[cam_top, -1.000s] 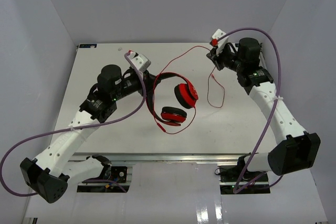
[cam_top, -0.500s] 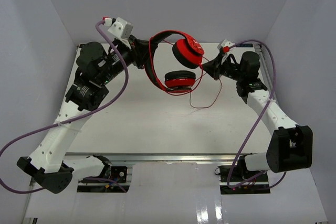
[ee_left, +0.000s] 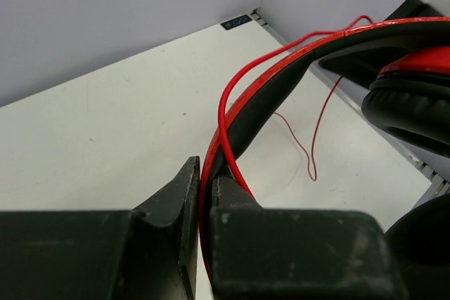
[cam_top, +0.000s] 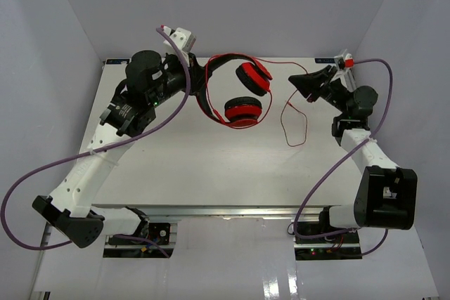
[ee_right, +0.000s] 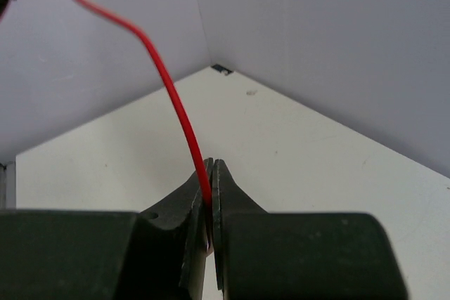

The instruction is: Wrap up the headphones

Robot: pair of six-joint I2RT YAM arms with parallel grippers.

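Left gripper (cam_top: 200, 81) clamps the headband (ee_left: 281, 82) of the headphones (cam_top: 243, 112), holding them above the table's (cam_top: 211, 173) far half. Right gripper (cam_top: 292, 79) pinches their thin red cable (ee_right: 176, 100) over the table's far-right edge. Risk: further pull slides the cable through the pinch or twists the headband loose. A second ago the headphones already hung above the table.

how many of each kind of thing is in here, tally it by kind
headphones: 1
robot arms: 2 (left arm, right arm)
purple cables: 2 (left purple cable, right purple cable)
table: 1
total: 6
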